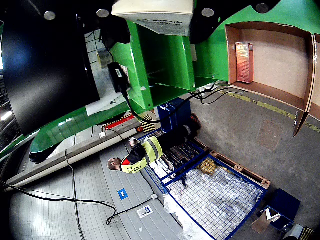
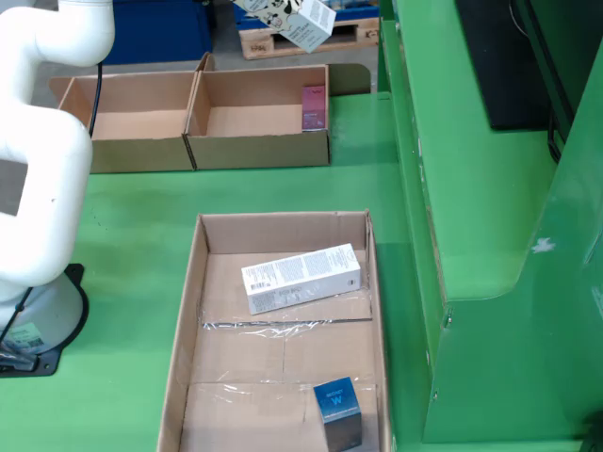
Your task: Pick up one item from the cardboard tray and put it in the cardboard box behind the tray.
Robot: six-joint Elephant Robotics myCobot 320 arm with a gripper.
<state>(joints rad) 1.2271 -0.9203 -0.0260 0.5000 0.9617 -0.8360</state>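
In the fixed view you see a white patterned carton (image 2: 300,21) held high at the far top edge, above the right-hand cardboard box (image 2: 259,151); the gripper itself is cut off, so you cannot tell how its jaws stand; release early and the carton may strike the box's far wall or land on the pink packet (image 2: 314,106) inside. The cardboard tray (image 2: 188,311) nearer you holds a long white box (image 2: 301,277) and a blue box (image 2: 339,407); the view riding on the gripper shows the cardboard box only obliquely.

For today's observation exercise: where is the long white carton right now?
In the fixed view from the side, the long white carton lies flat in the upper half of the cardboard tray, towards its right wall, well above the small blue box at the tray's bottom edge.
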